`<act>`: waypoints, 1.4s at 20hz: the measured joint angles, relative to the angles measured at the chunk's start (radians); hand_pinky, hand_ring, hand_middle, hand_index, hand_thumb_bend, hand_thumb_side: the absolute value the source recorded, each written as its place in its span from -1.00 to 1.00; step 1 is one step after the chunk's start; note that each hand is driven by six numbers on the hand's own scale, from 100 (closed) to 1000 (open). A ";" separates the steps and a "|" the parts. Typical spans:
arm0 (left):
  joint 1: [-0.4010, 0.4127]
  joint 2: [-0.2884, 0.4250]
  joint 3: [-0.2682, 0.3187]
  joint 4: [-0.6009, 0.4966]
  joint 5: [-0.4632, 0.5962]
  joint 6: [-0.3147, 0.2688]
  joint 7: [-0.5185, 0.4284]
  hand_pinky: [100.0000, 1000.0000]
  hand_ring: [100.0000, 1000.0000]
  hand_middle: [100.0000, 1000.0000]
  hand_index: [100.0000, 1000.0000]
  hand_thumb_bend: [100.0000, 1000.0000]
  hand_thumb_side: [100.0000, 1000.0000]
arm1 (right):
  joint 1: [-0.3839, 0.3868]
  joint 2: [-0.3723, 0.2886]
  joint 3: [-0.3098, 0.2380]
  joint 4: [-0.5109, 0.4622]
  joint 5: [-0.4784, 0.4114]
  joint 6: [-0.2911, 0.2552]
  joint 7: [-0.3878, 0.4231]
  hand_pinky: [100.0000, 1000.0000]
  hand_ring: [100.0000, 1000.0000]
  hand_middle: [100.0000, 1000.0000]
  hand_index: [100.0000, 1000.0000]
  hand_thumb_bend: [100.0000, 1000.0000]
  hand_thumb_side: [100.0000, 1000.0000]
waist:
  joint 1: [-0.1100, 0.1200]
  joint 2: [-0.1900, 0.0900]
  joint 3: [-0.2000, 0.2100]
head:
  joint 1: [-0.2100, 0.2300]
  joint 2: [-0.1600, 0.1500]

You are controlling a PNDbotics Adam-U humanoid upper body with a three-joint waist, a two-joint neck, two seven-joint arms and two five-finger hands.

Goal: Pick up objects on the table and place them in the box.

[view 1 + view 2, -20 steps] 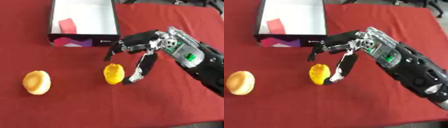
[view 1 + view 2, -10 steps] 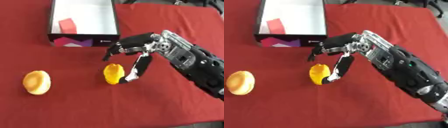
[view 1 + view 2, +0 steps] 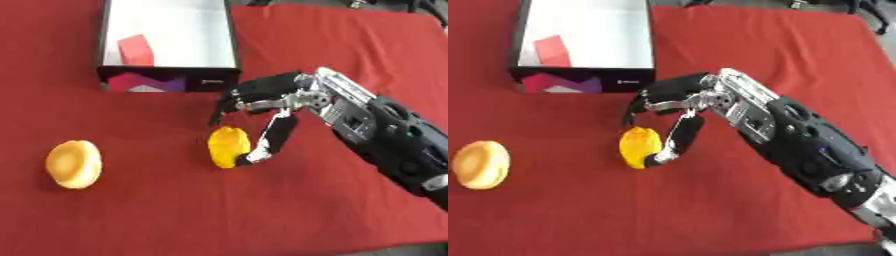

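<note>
Position, left eye view: your right hand (image 3: 276, 107) arches over the yellow object (image 3: 227, 146) lying on the red bench (image 3: 131, 210), thumb down its right flank, fingers spread above its far side, not yet closed on it; a stance for enclosing it. Right eye view: the box (image 3: 645, 45) stands just beyond, open side up, a red item (image 3: 551, 49) inside; an orange round object (image 3: 480, 164) waits well left.

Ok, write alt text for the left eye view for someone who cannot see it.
The robot's right hand reaches around a yellow object on a red tablecloth, thumb against its right side, fingers arched above. An orange round object lies further left; behind, an open box holds a red item.
</note>
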 measured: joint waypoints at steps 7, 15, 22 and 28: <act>0.000 0.000 0.000 0.000 0.000 -0.001 -0.003 0.71 0.55 0.51 0.54 -0.80 0.58 | -0.007 0.016 0.002 0.026 0.037 -0.022 -0.015 0.91 0.63 0.04 0.43 -0.20 0.06 | 0.000 0.002 0.000 | -0.002 0.000; 0.000 -0.003 0.000 0.000 0.001 -0.001 -0.007 0.72 0.56 0.51 0.54 -0.80 0.58 | 0.002 0.013 0.003 -0.003 -0.030 0.012 -0.054 0.81 0.42 -0.14 0.23 -0.72 -0.26 | 0.000 0.002 -0.007 | -0.001 -0.001; 0.007 -0.003 0.000 0.006 0.003 -0.002 -0.007 0.72 0.56 0.51 0.54 -0.81 0.58 | 0.020 -0.041 -0.006 -0.130 -0.147 0.082 -0.053 0.79 0.25 -0.20 0.16 -1.00 -0.53 | 0.000 0.002 -0.014 | 0.002 0.000; 0.011 -0.003 0.001 0.006 0.004 -0.002 -0.008 0.72 0.56 0.50 0.55 -0.81 0.58 | 0.036 -0.087 -0.043 -0.236 -0.255 0.132 -0.047 0.80 0.22 -0.19 0.19 -1.00 -0.68 | 0.000 0.001 -0.020 | 0.003 0.000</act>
